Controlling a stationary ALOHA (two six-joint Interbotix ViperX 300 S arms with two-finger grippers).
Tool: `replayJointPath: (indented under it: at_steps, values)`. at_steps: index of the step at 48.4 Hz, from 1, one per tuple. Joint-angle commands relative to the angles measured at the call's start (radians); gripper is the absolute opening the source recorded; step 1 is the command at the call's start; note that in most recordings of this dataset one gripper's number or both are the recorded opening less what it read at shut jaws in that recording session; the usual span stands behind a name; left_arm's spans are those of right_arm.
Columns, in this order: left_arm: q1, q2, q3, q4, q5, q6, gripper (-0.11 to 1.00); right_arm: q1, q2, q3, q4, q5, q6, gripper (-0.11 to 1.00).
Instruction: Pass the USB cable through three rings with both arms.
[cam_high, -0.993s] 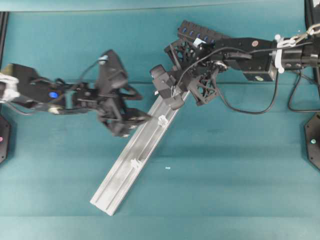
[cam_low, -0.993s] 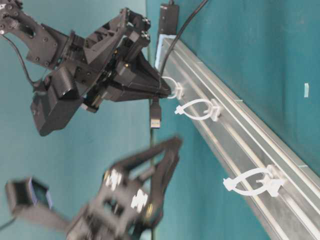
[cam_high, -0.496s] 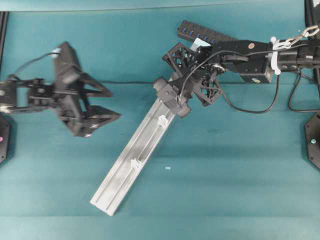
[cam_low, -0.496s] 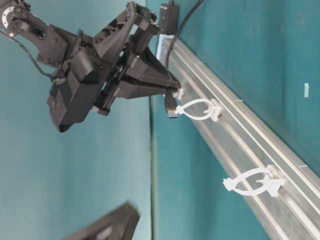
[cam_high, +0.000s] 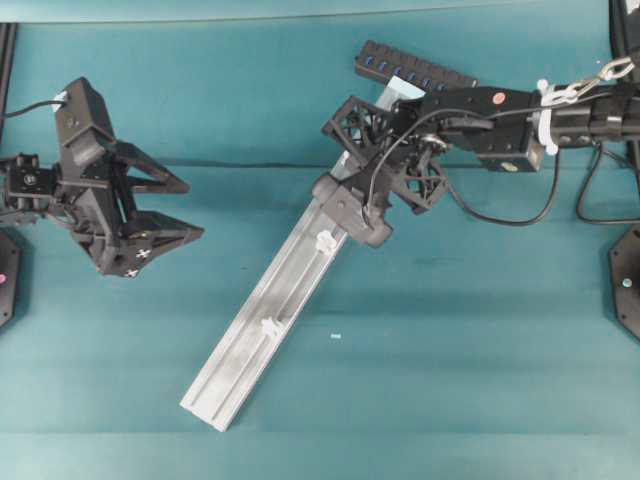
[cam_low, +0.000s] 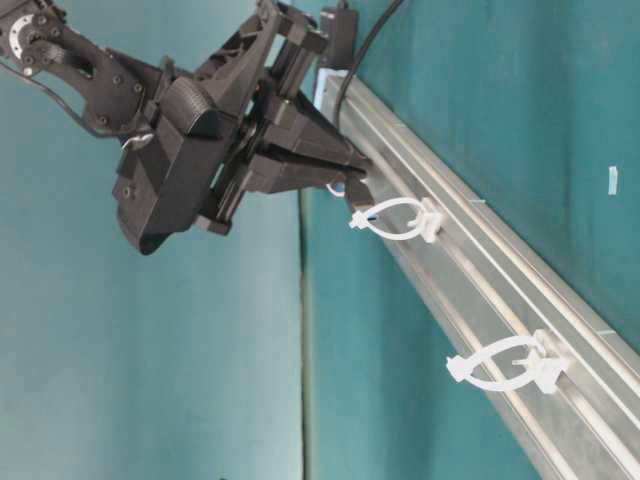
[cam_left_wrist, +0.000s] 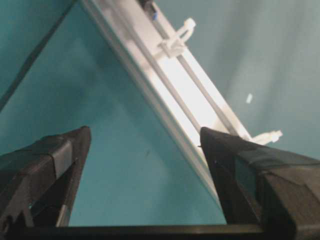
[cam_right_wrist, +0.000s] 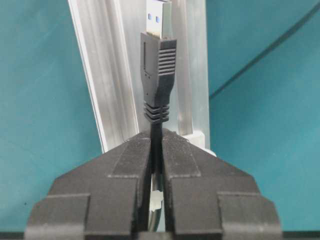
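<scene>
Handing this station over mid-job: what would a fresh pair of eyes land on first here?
First, the right gripper shut on the USB cable, its plug pointing along the silver rail that lies diagonally across the table. Next, two white rings farther down the rail stand unthreaded. The left gripper hangs open, far off at the left edge.

Teal tabletop — smooth, evenly lit, a small pale scrap lying on it, dark posts at the edges
</scene>
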Motion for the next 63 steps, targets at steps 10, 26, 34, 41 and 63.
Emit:
replayJointPath:
  at_steps: [10, 26, 34, 41, 63]
  values:
    - [-0.002, -0.014, -0.008, 0.002, 0.002, 0.002, 0.94, 0.041, 0.012, -0.002, 0.002, 0.005, -0.029, 0.07]
    - [-0.002, -0.014, -0.008, 0.002, 0.000, 0.000, 0.94, 0.046, 0.012, -0.009, 0.000, 0.025, -0.034, 0.07]
    - [-0.002, -0.015, -0.008, 0.002, 0.000, 0.000, 0.94, 0.055, 0.014, -0.009, 0.000, 0.025, -0.032, 0.07]
    - [-0.002, -0.015, -0.008, 0.002, 0.000, 0.000, 0.94, 0.069, 0.014, -0.009, 0.000, 0.025, -0.029, 0.07]
    - [-0.002, -0.015, -0.008, 0.002, -0.003, 0.000, 0.94, 0.077, 0.021, -0.034, 0.000, 0.044, -0.025, 0.07]
